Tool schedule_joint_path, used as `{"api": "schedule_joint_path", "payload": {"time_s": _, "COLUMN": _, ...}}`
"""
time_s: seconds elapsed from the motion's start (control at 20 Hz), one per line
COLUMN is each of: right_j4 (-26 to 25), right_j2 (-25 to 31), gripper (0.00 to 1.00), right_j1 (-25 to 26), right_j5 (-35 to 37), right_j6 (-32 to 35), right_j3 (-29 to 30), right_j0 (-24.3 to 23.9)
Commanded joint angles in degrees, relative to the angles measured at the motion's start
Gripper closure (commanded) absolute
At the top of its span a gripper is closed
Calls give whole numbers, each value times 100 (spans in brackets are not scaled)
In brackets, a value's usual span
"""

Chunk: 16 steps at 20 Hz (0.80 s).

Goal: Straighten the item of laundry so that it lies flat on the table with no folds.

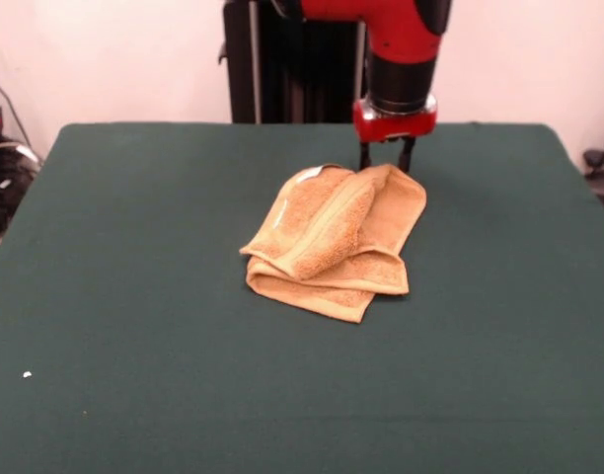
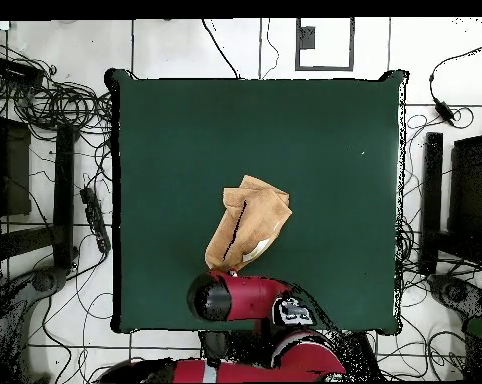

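i see the towel (image 1: 335, 242) lying near the middle of the desk (image 1: 134, 296), a little toward the robot's side — golden-tan, bunched and folded over itself in several layers, not flat. from the front one flap is doubled back across the top, with a woven band running along its edge, and a bit of white label shows at the far left corner of the pile. the lower edges stack up in two or three folds.

my hand (image 1: 387, 156) is down at the towel's far edge in the front view, its two dark fingers (image 1: 365, 155) wide apart, the tips right at the cloth or just behind it — they don't pinch any fabric. from overhead the red arm (image 2: 247, 298) covers the hand entirely, sitting over the towel's near end there.

the green cloth around the towel carries only a couple of tiny white specks (image 1: 27, 374).
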Motion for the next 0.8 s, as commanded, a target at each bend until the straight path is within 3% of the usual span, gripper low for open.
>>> {"api": "schedule_joint_path", "payload": {"time_s": 0.05, "right_j4": -290, "right_j2": 147, "gripper": 0, "right_j1": -178, "right_j5": -247, "right_j6": 795, "right_j3": 292, "right_j0": -216}}
{"api": "schedule_joint_path", "payload": {"time_s": 0.25, "right_j4": -370, "right_j2": 175, "gripper": 0, "right_j1": -384, "right_j5": -167, "right_j6": 822, "right_j3": 443, "right_j0": -321}}
{"api": "schedule_joint_path", "payload": {"time_s": 0.5, "right_j4": -293, "right_j2": 251, "gripper": 0, "right_j1": -1205, "right_j5": 538, "right_j6": 727, "right_j3": 701, "right_j0": -390}}
{"api": "schedule_joint_path", "payload": {"time_s": 0.8, "right_j4": -236, "right_j2": 264, "gripper": 0, "right_j1": -1741, "right_j5": 1138, "right_j6": 560, "right_j3": 816, "right_j0": -524}}
